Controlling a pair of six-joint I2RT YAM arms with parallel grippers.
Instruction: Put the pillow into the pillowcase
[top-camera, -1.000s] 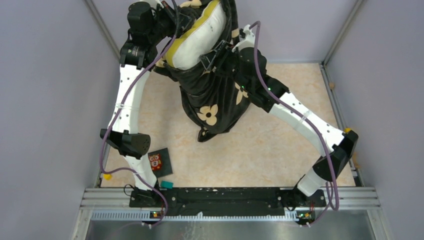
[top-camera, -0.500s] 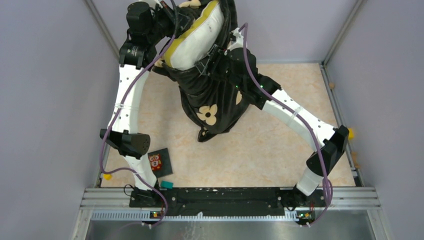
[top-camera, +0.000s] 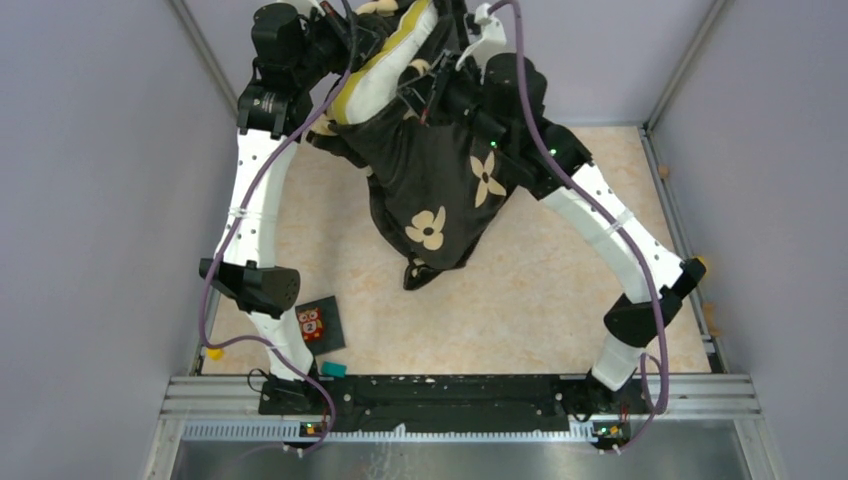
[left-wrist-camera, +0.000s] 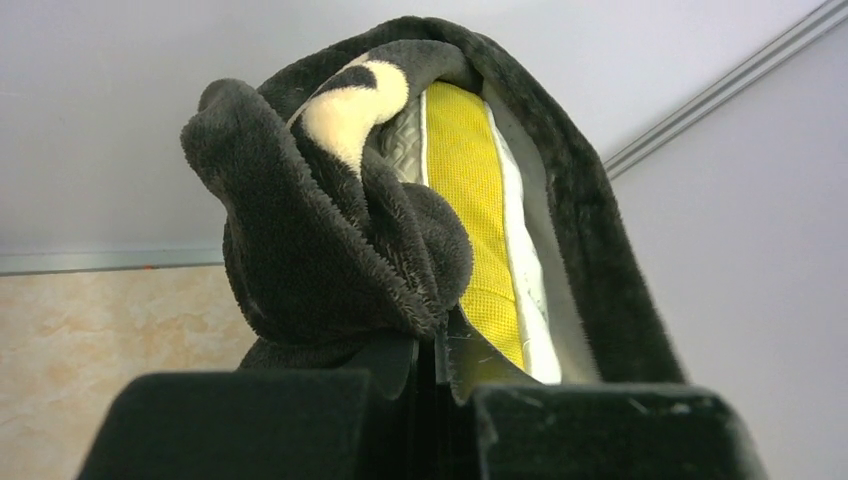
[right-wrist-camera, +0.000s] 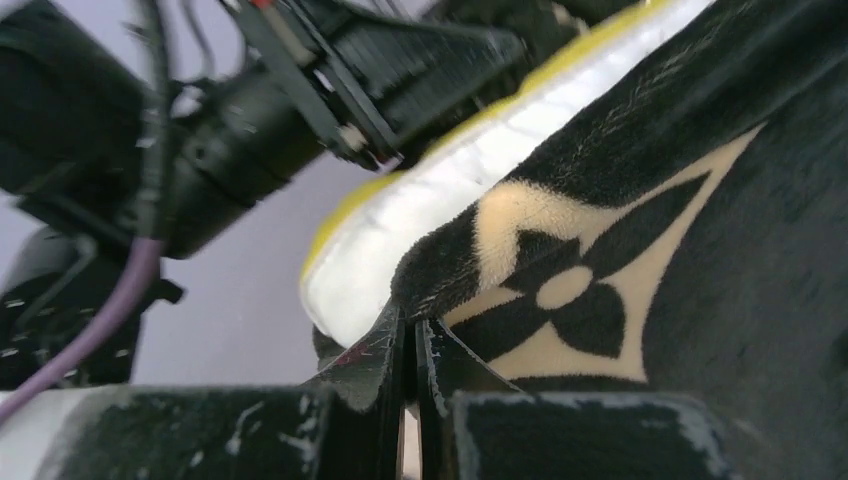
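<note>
Both arms hold the pillowcase (top-camera: 440, 190) aloft over the far end of the table (top-camera: 560, 290), with the pillow (top-camera: 385, 72) partly inside it. The left gripper (left-wrist-camera: 437, 350) is pinched tight on a bunched fold of black plush at the sack's mouth. The right gripper (right-wrist-camera: 408, 335) is clamped on the opposite rim, just beside a dark four-petal flower in a cream diamond. Between them, the pillow's white quilted face and yellow band stick out of the opening. The rest of the pillow is hidden inside the case. The case's closed end hangs down toward the tabletop, and the overhead view does not show whether it touches. The upper ends of pillow and case are cut off by the top edge of the overhead view.

A round label (top-camera: 268, 100) on the left arm's upper joint is too small to read. The small dark card (top-camera: 318, 325) lying near that arm's base shows an orange owl picture, with any lettering too fine to make out. A teal block (top-camera: 333, 369) sits just beside the card.
</note>
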